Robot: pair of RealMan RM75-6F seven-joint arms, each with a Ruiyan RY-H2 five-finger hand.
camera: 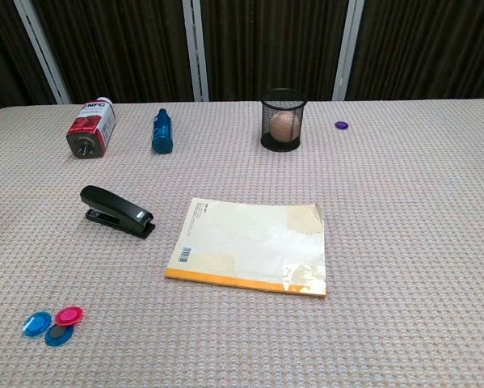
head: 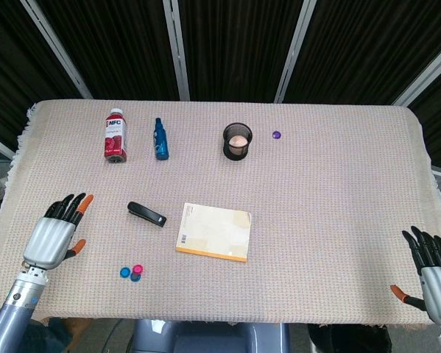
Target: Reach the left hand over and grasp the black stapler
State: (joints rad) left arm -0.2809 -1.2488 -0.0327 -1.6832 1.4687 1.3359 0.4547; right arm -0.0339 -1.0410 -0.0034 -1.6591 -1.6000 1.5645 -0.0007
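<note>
A: Where does the black stapler [head: 146,214] lie?

B: Flat on the cloth, just left of the yellow notebook [head: 214,232], well apart from the left hand [head: 56,234], which is empty with fingers spread.

A: The risk?

B: The low body may skid toward the notebook if the fingers push before closing.

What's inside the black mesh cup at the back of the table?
The mesh cup holds one pale, egg-like ball, visible through the mesh and from above. Whether anything lies under the ball cannot be seen.
</note>
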